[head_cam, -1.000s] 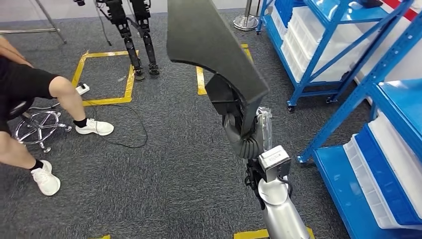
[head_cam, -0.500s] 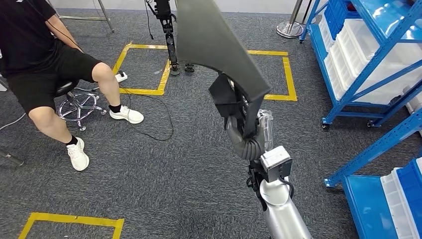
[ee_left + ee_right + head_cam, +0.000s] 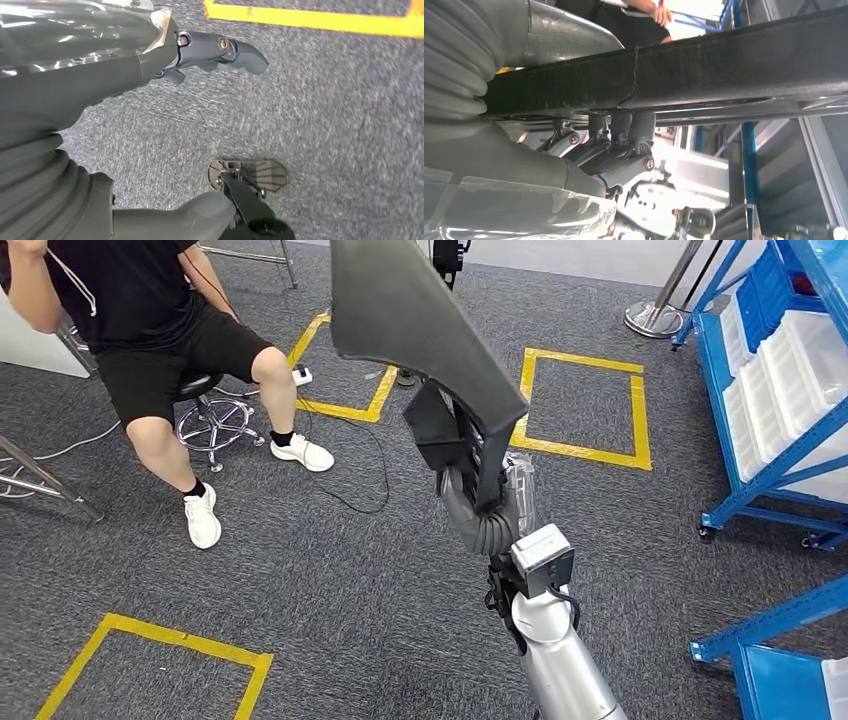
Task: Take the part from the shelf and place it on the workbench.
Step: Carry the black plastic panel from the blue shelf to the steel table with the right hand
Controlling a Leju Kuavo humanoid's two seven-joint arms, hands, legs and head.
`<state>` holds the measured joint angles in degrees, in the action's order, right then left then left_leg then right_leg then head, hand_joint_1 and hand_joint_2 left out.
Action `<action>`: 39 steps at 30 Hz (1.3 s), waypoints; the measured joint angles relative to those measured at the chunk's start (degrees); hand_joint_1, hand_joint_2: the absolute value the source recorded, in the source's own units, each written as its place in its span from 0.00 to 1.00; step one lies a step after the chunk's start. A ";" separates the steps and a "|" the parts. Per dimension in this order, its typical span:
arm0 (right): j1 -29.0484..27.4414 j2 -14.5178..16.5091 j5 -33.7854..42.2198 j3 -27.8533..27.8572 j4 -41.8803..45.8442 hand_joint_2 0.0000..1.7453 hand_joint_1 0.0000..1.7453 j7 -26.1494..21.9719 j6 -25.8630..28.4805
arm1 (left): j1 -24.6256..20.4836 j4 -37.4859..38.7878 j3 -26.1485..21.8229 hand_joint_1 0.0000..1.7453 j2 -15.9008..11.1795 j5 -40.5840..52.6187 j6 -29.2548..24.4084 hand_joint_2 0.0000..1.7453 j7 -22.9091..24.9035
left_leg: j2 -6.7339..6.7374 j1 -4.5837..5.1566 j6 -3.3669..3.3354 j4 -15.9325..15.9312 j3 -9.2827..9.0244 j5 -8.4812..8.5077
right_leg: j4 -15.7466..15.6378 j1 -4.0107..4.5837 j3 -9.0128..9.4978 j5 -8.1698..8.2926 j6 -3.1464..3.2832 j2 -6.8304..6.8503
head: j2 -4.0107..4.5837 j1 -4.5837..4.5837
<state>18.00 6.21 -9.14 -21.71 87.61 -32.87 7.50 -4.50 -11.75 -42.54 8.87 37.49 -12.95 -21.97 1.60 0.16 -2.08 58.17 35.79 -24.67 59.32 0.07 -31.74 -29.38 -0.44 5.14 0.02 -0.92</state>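
The right hand (image 3: 478, 502) grips the large dark-grey curved plastic panel (image 3: 410, 320), already off the blue metal shelf (image 3: 770, 475) at three o'clock. The left hand (image 3: 210, 52) hangs empty, fingers apart. Placing it on a workbench remains.

No readable txt, labels, brands or nos. anywhere; yellow tape squares (image 3: 580, 405) on carpet carry no lettering.

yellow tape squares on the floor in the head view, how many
3: one yellow tape square beside the seated person, one near the blue shelving, one at lower left, cropped.
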 joint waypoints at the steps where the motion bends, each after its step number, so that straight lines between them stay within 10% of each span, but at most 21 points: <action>1: 0.12 -0.02 0.08 -0.06 -0.03 1.00 1.00 -0.03 0.04 | -0.01 0.01 -0.03 0.00 0.03 0.14 -0.08 1.00 0.00 | -0.62 -0.21 -0.38 -0.38 -0.36 0.23 | 1.80 -0.06 -0.70 -0.92 -0.01 -1.43 | 0.00 0.06; 3: 0.19 -0.25 0.19 -0.10 -0.19 1.00 1.00 -0.07 0.11 | -0.15 0.01 -0.03 0.00 0.05 0.38 -0.19 1.00 0.00 | -2.01 -0.43 -0.83 -0.64 -0.65 0.41 | 8.63 -0.40 -4.06 -3.74 0.28 -4.16 | -0.01 0.26; 6: -0.03 -0.61 0.31 -0.10 -0.69 1.00 1.00 -0.02 0.17 | -0.19 0.01 -0.03 0.00 0.06 0.49 -0.21 1.00 0.03 | -4.63 -0.50 -0.84 -0.58 -0.69 0.37 | 15.01 -0.82 -8.19 -4.94 -0.35 -4.80 | -0.01 0.39; 10: 0.01 -0.68 0.34 -0.16 -0.94 1.00 1.00 -0.03 0.21 | -0.11 0.01 -0.04 0.00 0.13 0.60 -0.21 1.00 0.07 | -7.95 -0.67 0.02 -0.04 -0.78 -0.10 | 2.03 -1.69 -3.04 1.44 -2.21 -7.67 | -0.01 0.47; 14: 0.19 -0.60 0.34 -0.27 -1.06 1.00 1.00 -0.03 0.23 | 0.27 0.01 -0.13 0.00 0.05 0.67 -0.22 1.00 0.09 | -9.59 -1.00 1.38 0.18 -0.11 -0.22 | -0.47 -1.62 -1.73 2.55 -0.70 -7.42 | -0.01 0.36; 18: 0.46 -0.34 0.37 -0.33 -1.09 1.00 1.00 -0.04 0.27 | 0.39 0.03 -0.19 0.00 0.00 0.70 -0.25 1.00 0.09 | -3.54 -1.01 2.35 8.50 3.95 -4.69 | -0.80 -1.55 -1.09 2.42 0.97 -4.96 | -0.01 -0.36; 21: 0.38 -0.35 0.39 -0.37 -1.30 1.00 1.00 -0.04 0.52 | 0.39 0.03 -0.19 0.00 0.00 0.77 -0.25 1.00 0.24 | -1.82 -1.28 2.71 16.16 8.36 -6.83 | -0.79 -1.07 -0.95 2.06 1.46 -2.78 | 0.00 -0.49; 27: 0.59 -0.50 0.67 -0.46 -1.35 1.00 1.00 -0.04 0.74 | 0.18 0.01 -0.20 0.00 -0.14 1.00 -0.28 1.00 0.25 | 1.97 -0.34 1.31 0.82 0.56 -0.22 | -0.83 -0.33 -0.04 1.03 0.48 0.61 | -0.01 -0.41; 31: 0.78 -0.61 0.91 -0.66 -1.34 1.00 1.00 -0.08 0.83 | 0.27 0.02 -0.31 0.00 -0.10 0.85 -0.31 1.00 -0.19 | -0.69 -0.48 0.09 -0.35 -0.31 0.28 | 0.10 -0.16 0.19 -0.13 -0.57 0.41 | -0.01 -0.30; 36: 0.09 -1.70 1.46 -0.72 -1.53 1.00 1.00 -0.16 1.46 | 0.13 0.01 -0.39 0.00 -0.06 0.71 -0.28 1.00 -1.04 | -4.60 -0.76 -0.51 -0.94 -0.93 0.60 | 14.40 -0.75 -7.54 -4.81 -0.57 -4.64 | -0.01 0.19; 39: -0.17 -2.04 1.68 -0.72 -1.60 1.00 1.00 -0.24 1.99 | 0.27 0.03 -0.42 0.00 0.02 0.72 0.26 1.00 -1.91 | -7.22 -0.80 -0.23 -0.66 -0.97 0.42 | 6.53 -1.18 -5.03 -0.27 -2.10 -6.20 | -0.01 0.27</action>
<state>17.83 4.16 -7.46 -22.43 86.01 -33.11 9.49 -4.22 -11.72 -42.96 8.89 38.22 -12.69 -23.88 -5.62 -0.64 -2.31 57.51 34.82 -24.24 65.85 -1.11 -36.78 -29.65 -2.54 -1.06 0.02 -0.64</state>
